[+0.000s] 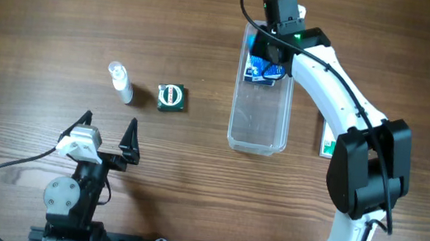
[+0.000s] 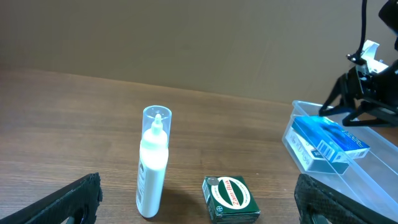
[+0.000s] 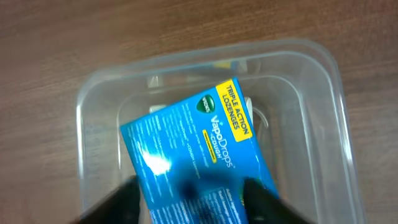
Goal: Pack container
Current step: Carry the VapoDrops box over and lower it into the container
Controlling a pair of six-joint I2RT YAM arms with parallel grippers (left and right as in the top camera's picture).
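The container is a long clear plastic tub right of centre; it also shows in the left wrist view and the right wrist view. A blue VapoDrops box lies tilted in its far end. My right gripper hangs just above that box with its fingers spread either side and is half open and closing. My left gripper is open and empty near the front left.
A small white bottle with a clear cap and a green Zam-Buk box sit on the wood ahead of my left gripper. A green and white box lies right of the container, partly under my right arm.
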